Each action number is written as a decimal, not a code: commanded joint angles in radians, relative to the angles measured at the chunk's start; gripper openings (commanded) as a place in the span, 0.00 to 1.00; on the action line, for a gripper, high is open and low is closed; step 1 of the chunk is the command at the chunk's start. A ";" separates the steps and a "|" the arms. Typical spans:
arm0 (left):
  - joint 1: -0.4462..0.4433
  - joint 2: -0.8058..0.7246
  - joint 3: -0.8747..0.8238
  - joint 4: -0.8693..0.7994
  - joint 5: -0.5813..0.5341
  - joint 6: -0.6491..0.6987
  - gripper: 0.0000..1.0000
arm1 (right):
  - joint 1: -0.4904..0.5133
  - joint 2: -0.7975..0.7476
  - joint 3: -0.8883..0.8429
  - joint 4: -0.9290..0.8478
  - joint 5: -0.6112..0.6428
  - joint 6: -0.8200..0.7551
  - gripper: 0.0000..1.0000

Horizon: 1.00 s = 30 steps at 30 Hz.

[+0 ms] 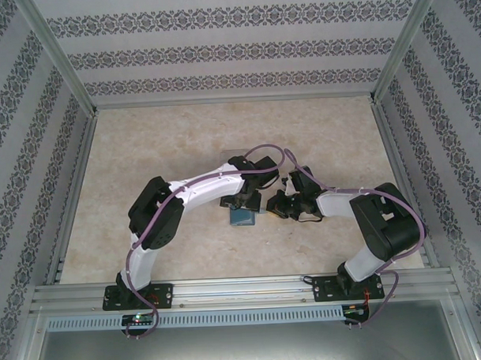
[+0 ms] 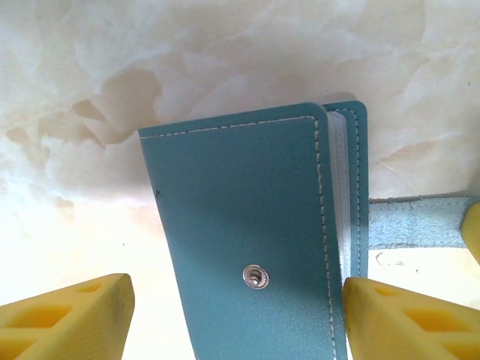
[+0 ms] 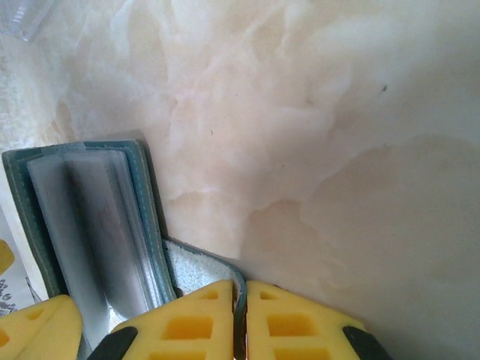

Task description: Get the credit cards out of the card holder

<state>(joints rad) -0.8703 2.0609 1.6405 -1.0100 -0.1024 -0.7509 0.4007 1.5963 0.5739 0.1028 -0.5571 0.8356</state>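
My table (image 1: pixel 223 133) is a pale cream, marbled top with soft cloudy veins. Wallpaper (image 1: pixel 220 50) with rows of dark floral bands closes it in at nine, twelve and three o'clock. Slanted metal posts (image 1: pixel 54 56) rise at eleven and one o'clock. At six o'clock a ribbed aluminium rail (image 1: pixel 244 289) runs across the near edge, with a slotted white strip (image 1: pixel 229 316) just below it and then a dull grey metal sheet (image 1: pixel 230 346). In my right wrist view, the corner of a clear plastic tray (image 3: pixel 26 15) lies on the table at eleven o'clock.
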 commanded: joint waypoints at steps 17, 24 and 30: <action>-0.001 -0.066 -0.042 -0.057 -0.058 0.034 0.79 | 0.004 0.046 0.010 -0.063 0.062 -0.004 0.10; 0.007 -0.086 -0.061 -0.053 -0.064 0.040 0.81 | 0.013 0.045 0.017 -0.072 0.069 0.000 0.09; 0.020 -0.125 -0.098 -0.040 -0.074 0.040 0.79 | 0.027 0.042 0.030 -0.087 0.080 0.005 0.09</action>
<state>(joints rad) -0.8642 1.9869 1.5654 -1.0103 -0.1368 -0.7326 0.4034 1.6016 0.5991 0.0589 -0.5510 0.8356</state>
